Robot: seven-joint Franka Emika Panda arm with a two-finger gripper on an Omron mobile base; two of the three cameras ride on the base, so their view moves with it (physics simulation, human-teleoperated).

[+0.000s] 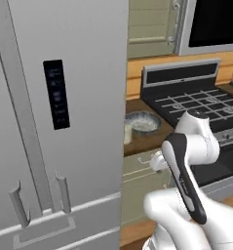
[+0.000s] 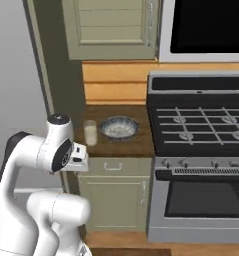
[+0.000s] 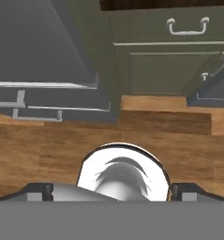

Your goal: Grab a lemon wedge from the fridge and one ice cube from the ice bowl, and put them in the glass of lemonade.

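Fridge [image 1: 84, 97] doors stand shut, filling the left side of the left base view, with one black panel [image 1: 56, 94] on the right door and two vertical bar handles [image 1: 63, 191] low down. Its right edge meets a narrow wooden desk [image 2: 141, 142] that runs to the stove [image 2: 201, 125]. On that desk sit one glass [image 2: 90, 132] of pale lemonade, near the fridge edge, and one ice bowl [image 2: 119, 127] just beside it, between glass and stove; they stand apart, not touching. Below the desk are one drawer [image 2: 113, 165] and one cabinet door [image 2: 116, 200]. Open room lies above the desk up to the wall cabinet [image 2: 111, 27]. The arm folds low in front of the cabinet, hand pointing down at the wooden floor [image 3: 179, 140]. The pincer [image 3: 111, 191] shows its two dark tips spread wide apart at the bottom of the hand view, holding nothing.
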